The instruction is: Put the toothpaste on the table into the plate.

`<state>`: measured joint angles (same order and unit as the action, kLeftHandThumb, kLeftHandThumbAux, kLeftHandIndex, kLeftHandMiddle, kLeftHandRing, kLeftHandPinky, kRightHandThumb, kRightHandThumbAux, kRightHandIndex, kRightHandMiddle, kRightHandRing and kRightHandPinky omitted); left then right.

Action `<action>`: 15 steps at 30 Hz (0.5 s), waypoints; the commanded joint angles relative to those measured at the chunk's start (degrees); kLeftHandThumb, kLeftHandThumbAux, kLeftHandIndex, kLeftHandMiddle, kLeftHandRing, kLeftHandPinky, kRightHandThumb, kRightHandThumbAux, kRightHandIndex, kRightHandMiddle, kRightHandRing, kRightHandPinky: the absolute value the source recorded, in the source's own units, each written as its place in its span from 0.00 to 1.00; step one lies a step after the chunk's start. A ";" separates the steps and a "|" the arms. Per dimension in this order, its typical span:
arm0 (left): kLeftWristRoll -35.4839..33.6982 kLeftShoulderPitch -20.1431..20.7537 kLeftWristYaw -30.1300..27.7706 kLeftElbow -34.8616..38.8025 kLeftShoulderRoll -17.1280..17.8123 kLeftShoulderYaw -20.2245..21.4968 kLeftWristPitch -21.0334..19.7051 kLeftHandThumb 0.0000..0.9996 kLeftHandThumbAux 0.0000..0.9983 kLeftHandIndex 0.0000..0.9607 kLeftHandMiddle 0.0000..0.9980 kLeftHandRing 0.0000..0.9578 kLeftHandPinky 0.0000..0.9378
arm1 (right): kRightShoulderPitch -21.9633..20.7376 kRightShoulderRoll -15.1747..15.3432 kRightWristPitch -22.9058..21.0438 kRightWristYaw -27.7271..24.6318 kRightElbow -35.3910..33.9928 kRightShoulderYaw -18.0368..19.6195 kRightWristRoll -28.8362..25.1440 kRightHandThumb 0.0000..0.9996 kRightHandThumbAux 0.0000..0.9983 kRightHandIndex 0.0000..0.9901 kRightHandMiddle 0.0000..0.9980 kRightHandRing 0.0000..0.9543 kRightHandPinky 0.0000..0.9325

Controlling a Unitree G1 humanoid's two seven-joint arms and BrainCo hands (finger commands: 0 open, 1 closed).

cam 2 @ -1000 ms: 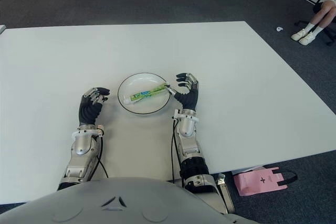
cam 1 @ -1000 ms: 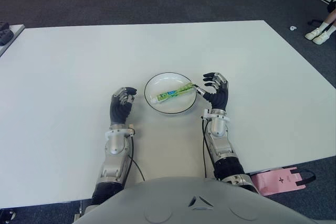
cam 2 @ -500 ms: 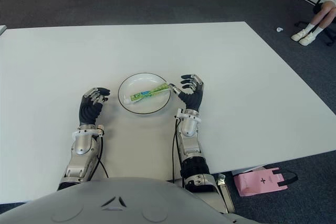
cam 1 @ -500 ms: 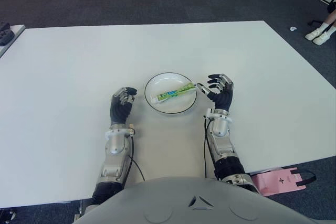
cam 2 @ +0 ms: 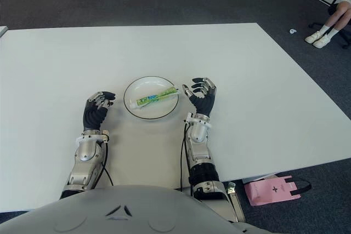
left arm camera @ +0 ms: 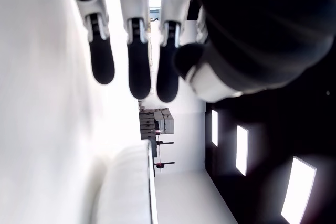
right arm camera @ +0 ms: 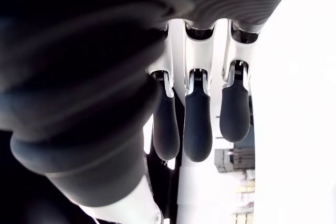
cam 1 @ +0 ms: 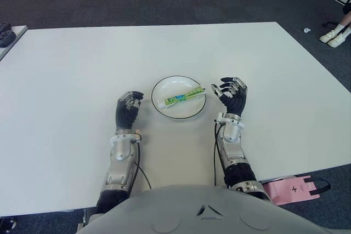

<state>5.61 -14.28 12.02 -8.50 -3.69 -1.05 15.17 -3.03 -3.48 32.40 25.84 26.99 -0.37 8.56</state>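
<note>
The left hand [cam 1: 127, 108] is sitting just left of the plate [cam 1: 159, 89], its fingers loosely curled around nothing. The toothpaste [cam 1: 181, 96] is lying slantwise inside the plate, between the two hands on the white table [cam 1: 66, 69]. The right hand [cam 1: 232, 94] is hovering just right of the plate, fingers partly curled and holding nothing, clear of the tube.

Both eye views look forward and down from the robot's head, set slightly apart, and share the whole white table [cam 1: 66, 80], both forearms, the plate [cam 1: 179, 97] and the dark floor beyond. Each wrist view sits very close behind its own hand, looking along the palm past the fingers [left arm camera: 131, 72] of the left hand and fingers [right arm camera: 197, 129] of the right.
</note>
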 commanded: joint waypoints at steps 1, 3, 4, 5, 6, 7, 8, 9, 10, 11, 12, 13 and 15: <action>0.04 -1.28 -0.19 -1.48 -0.50 -0.08 -1.92 0.71 0.72 0.44 0.40 0.39 0.39 | 4.02 -1.37 -1.92 -1.31 3.88 0.43 -0.98 0.13 1.00 0.52 0.49 0.57 0.61; 0.02 -1.28 -0.22 -1.48 -0.49 -0.10 -1.89 0.71 0.72 0.44 0.40 0.39 0.39 | 4.22 -1.09 -3.02 -2.07 3.81 0.37 -1.08 0.13 1.00 0.51 0.50 0.57 0.59; 0.01 -1.27 -0.24 -1.49 -0.49 -0.11 -1.87 0.71 0.72 0.44 0.40 0.39 0.39 | 4.32 -0.98 -3.64 -2.39 3.65 0.32 -1.08 0.13 1.00 0.51 0.50 0.56 0.58; 0.01 -1.27 -0.24 -1.49 -0.49 -0.11 -1.87 0.71 0.72 0.44 0.40 0.39 0.39 | 4.39 -0.95 -4.06 -2.59 3.48 0.31 -1.07 0.13 1.00 0.50 0.50 0.56 0.58; -0.02 -1.27 -0.28 -1.51 -0.48 -0.11 -1.84 0.71 0.72 0.44 0.40 0.39 0.39 | 4.59 -0.70 -5.29 -3.18 3.19 0.20 -1.05 0.13 1.00 0.50 0.50 0.56 0.57; -0.04 -1.26 -0.30 -1.54 -0.48 -0.11 -1.81 0.71 0.72 0.44 0.40 0.39 0.40 | 4.86 -0.41 -7.58 -3.83 2.48 0.00 -0.87 0.14 1.00 0.49 0.49 0.55 0.57; -0.05 -1.25 -0.31 -1.56 -0.48 -0.12 -1.79 0.71 0.72 0.44 0.40 0.39 0.40 | 5.06 -0.23 -9.30 -4.31 1.91 -0.14 -0.72 0.15 1.00 0.49 0.49 0.55 0.56; -0.03 -1.25 -0.29 -1.52 -0.50 -0.14 -1.80 0.71 0.72 0.44 0.40 0.39 0.39 | 5.45 -0.03 -12.02 -4.87 0.70 -0.30 -0.48 0.15 1.00 0.48 0.49 0.54 0.56; -0.01 -1.26 -0.27 -1.48 -0.51 -0.15 -1.82 0.71 0.72 0.44 0.40 0.39 0.39 | 5.74 0.05 -13.85 -5.21 -0.25 -0.38 -0.32 0.16 1.00 0.48 0.49 0.54 0.56; 0.00 -1.27 -0.27 -1.45 -0.52 -0.17 -1.83 0.71 0.72 0.44 0.40 0.39 0.39 | 6.11 0.16 -15.98 -5.75 -1.39 -0.48 -0.27 0.16 1.00 0.47 0.49 0.54 0.56; 0.01 -1.28 -0.27 -1.41 -0.53 -0.19 -1.85 0.71 0.72 0.44 0.40 0.39 0.39 | 6.41 0.22 -17.60 -6.15 -2.34 -0.55 -0.27 0.35 0.91 0.46 0.49 0.53 0.55; 0.01 -1.28 -0.29 -1.38 -0.53 -0.21 -1.87 0.71 0.72 0.44 0.40 0.39 0.39 | 6.66 0.31 -19.08 -6.62 -3.21 -0.64 -0.30 0.48 0.85 0.45 0.49 0.53 0.55; 0.01 -1.29 -0.33 -1.33 -0.54 -0.25 -1.89 0.71 0.72 0.44 0.40 0.39 0.39 | 7.08 0.47 -21.40 -7.44 -4.61 -0.76 -0.34 0.58 0.79 0.44 0.49 0.53 0.54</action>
<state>5.61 -14.42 12.02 -8.18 -3.69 -1.10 15.13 0.15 -3.17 17.11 19.70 21.53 -1.11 8.07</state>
